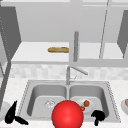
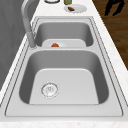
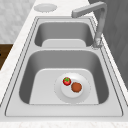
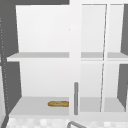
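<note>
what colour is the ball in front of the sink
Red: the ball shows best in the front view.

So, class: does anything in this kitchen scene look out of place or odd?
Yes: a plate of food, a strawberry and a brown round piece, sits inside the sink's right basin, and a baguette lies in the wall cabinet.

Lighting is even and diffuse throughout, with no single source evident. The sink [image 1: 110, 100] basins shade smoothly from pale rims to darker walls, without hard cast shadows. The white cabinet [image 4: 42, 37] interior is bright, nearly washed out; its left side panel reads dark grey. The red ball [image 1: 67, 115] carries flat colour with a faint soft highlight. No glare on the tap [image 3: 98, 27]. Outlines are slightly blurred; the sink rim and cabinet edges are jagged.
</note>
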`<state>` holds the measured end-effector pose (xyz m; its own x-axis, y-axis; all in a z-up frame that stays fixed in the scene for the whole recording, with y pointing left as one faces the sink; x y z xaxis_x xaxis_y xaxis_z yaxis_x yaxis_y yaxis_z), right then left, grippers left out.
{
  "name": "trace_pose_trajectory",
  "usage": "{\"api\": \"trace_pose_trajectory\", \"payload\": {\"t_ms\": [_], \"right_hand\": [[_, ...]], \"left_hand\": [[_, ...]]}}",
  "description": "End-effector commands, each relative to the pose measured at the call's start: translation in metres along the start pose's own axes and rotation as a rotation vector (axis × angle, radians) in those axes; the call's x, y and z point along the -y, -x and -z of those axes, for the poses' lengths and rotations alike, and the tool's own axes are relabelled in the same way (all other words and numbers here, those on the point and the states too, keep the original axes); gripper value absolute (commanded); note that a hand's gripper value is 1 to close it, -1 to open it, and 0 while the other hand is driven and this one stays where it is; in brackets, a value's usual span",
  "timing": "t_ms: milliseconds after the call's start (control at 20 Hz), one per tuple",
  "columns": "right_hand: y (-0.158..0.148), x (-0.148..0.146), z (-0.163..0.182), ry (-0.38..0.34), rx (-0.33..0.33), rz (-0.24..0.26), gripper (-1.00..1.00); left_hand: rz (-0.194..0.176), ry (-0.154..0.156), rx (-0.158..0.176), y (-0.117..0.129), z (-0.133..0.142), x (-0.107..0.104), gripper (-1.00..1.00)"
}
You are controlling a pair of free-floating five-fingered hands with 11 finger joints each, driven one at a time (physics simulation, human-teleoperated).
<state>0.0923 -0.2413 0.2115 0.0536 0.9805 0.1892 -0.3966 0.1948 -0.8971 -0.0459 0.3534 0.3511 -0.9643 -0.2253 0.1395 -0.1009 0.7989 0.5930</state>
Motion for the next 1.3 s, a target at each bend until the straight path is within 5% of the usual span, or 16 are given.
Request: {"api": "trace_pose_trajectory", "payload": {"t_ms": [0,550,800,1250], "right_hand": [[0.0,0.0,0.0,0.0,0.0,0.0,0.0],[0.0,0.0,0.0,0.0,0.0,0.0,0.0],[0.0,0.0,0.0,0.0,0.0,0.0,0.0],[0.0,0.0,0.0,0.0,0.0,0.0,0.0]], "left_hand": [[0.009,0.129,-0.018,-0.001,0.006,0.004,-1.0],[0.027,0.196,-0.015,-0.003,0.021,0.02,-1.0],[0.031,0.192,-0.014,0.0,0.033,0.037,-1.0],[0.031,0.258,-0.03,-0.001,0.042,0.049,-1.0]]}}
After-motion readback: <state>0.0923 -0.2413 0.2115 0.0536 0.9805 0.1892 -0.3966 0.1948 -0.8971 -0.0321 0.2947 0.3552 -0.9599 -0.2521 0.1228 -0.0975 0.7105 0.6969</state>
